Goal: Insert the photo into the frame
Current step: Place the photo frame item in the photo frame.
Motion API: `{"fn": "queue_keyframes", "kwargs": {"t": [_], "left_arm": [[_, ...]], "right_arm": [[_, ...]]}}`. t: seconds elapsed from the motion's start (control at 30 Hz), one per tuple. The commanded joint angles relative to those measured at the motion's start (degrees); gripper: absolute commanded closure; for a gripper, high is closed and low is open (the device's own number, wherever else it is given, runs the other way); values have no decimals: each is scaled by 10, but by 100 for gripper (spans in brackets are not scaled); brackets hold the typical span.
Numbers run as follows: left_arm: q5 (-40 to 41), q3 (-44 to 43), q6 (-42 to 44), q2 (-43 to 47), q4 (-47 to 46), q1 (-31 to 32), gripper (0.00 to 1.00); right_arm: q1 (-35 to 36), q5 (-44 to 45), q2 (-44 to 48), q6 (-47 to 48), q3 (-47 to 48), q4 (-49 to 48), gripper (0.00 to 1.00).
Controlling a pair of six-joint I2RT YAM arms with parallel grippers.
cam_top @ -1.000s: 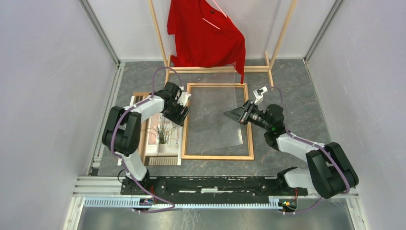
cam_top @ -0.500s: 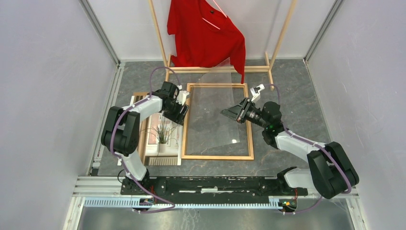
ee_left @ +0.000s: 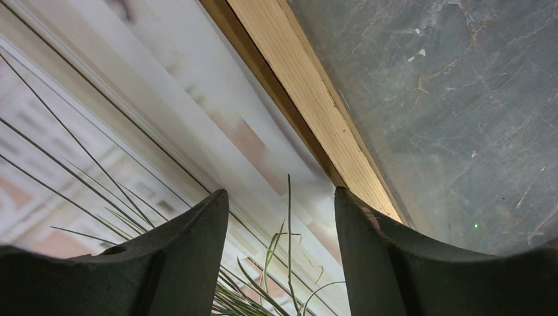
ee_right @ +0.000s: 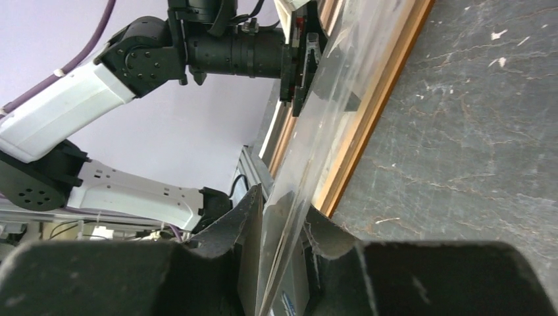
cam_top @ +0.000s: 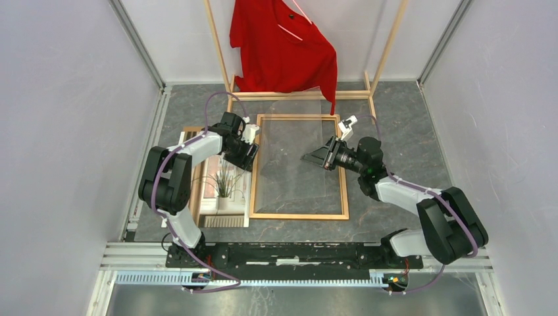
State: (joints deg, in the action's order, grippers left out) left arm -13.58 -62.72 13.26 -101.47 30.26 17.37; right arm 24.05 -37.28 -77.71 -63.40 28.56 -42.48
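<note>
The photo point(cam_top: 222, 186), a grassy plant in a white pot, lies flat left of the frame point(cam_top: 299, 214), an orange-brown wooden rectangle on the grey table. My left gripper point(cam_top: 247, 155) hangs open over the photo's right edge, next to the frame's left rail. In the left wrist view the photo point(ee_left: 99, 164) and the frame rail point(ee_left: 309, 112) pass under my open left gripper point(ee_left: 281, 197), with nothing between its fingers. My right gripper point(cam_top: 314, 158) is shut on a clear sheet point(cam_top: 296, 181) and holds it tilted above the frame. The right wrist view shows my right gripper point(ee_right: 283, 204) clamping the clear sheet point(ee_right: 316, 151) edge-on.
A brown backing board point(cam_top: 191, 131) lies under the photo, showing at its far end. A pale wooden clothes rack point(cam_top: 299, 95) with a red shirt point(cam_top: 283, 49) stands right behind the frame. Grey walls close in on both sides.
My right gripper has shifted left and a little farther back with the clear sheet, tipping it more steeply over the frame. The left gripper has barely moved.
</note>
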Motion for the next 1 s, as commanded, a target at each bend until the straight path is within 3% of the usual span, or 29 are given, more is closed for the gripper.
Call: {"fn": "queue_keyframes", "kwargs": {"t": [0.0, 0.27, 0.97], "left_arm": [[-22, 26, -15, -26, -4, 1, 33], [-19, 22, -14, -28, -4, 1, 33], [-11, 23, -13, -26, -3, 2, 33]], "right_arm": [[-10, 3, 8, 54, 19, 45, 74], [-40, 27, 38, 140, 33, 171, 70], [-55, 81, 18, 216, -3, 224, 59]]}}
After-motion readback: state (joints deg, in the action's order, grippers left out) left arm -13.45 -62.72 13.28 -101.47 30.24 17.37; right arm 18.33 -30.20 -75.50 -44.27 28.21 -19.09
